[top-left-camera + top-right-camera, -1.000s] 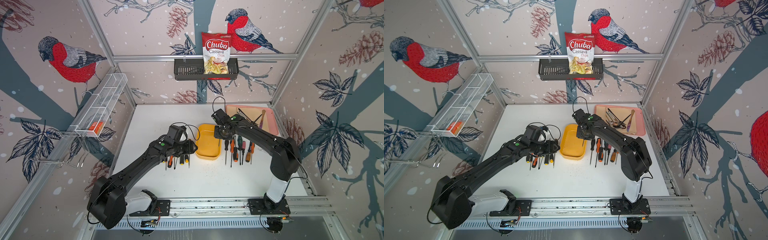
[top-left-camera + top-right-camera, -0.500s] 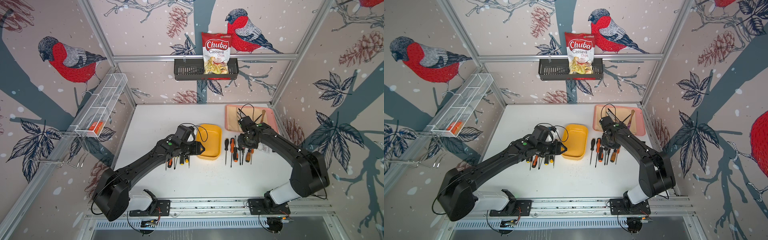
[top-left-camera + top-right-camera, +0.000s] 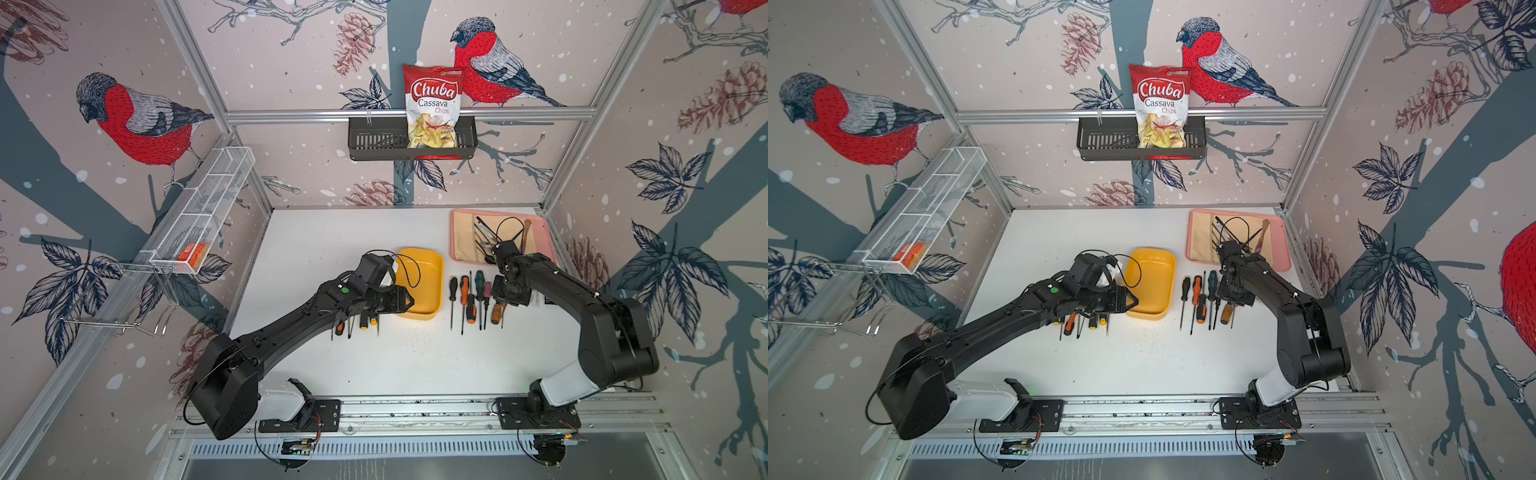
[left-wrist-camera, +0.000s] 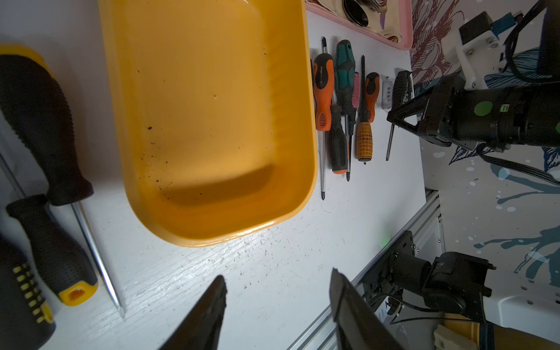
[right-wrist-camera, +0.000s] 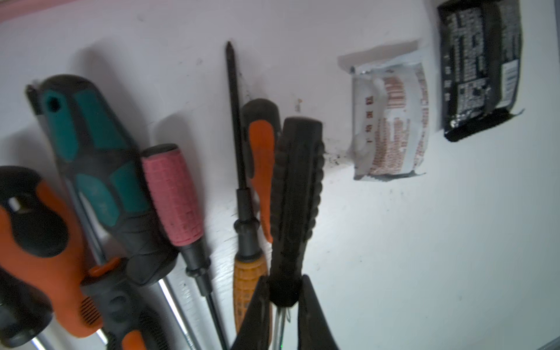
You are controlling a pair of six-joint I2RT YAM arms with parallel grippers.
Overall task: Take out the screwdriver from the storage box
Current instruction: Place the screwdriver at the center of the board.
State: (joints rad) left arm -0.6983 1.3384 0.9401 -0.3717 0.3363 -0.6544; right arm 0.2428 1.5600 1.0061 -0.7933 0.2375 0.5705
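**The box is lying empty, and your right gripper is holding the screwdriver outside it.**

Your left gripper (image 4: 278, 277) is hanging with its jaws half apart and nothing between them, near the front left corner of the yellow box (image 3: 432, 266), whose floor is showing bare. Right of the box, a row of screwdrivers (image 3: 467, 299) is lying on the table (image 3: 374, 365). At the right end of this row, your right gripper (image 5: 285, 283) is clamping the black-handled screwdriver (image 5: 295, 181) at the collar where handle and shaft are meeting. Its long axis is running parallel to the row, with the handle toward the back wall (image 3: 316, 174) and the tip toward the front rail (image 3: 415, 409). I cannot tell if it is touching the table. I judge that only the lowering and letting go are remaining, and the right arm is the nearer one.
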